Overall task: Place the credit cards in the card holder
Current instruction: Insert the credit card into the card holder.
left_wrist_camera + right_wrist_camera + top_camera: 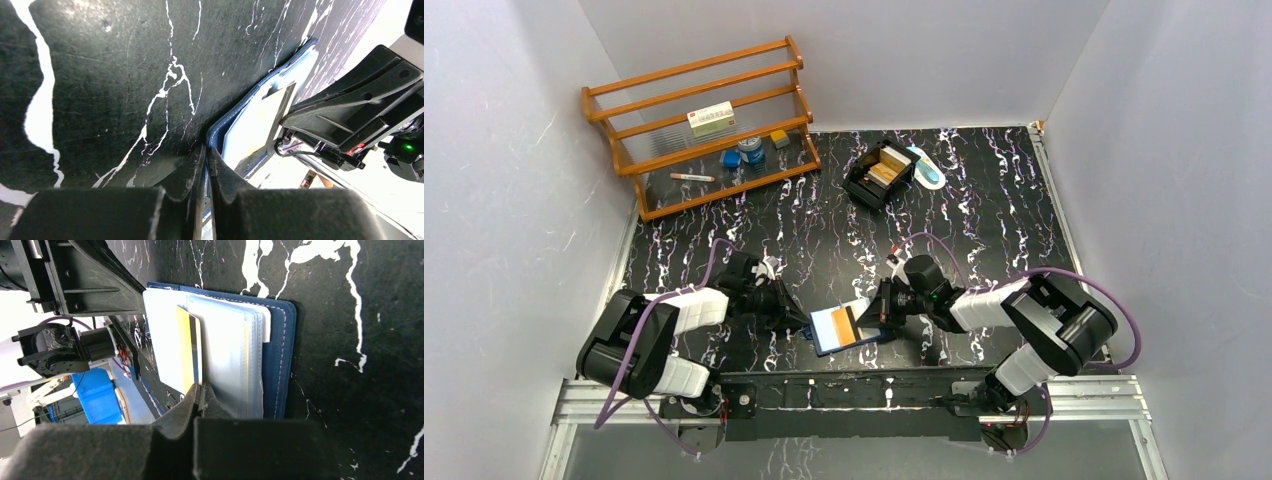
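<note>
Left claw is pinched shut on the wallet edge, and right claw clamps a gold card. Best slide it flat and square into the clear pocket.

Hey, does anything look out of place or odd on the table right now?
Nothing is spilled or damaged. The one oddity: a gold card sticks out sideways from the clear sleeves of the open card holder, only partly in, pinched by the right tool. The left tool clamps the holder's edge.
</note>
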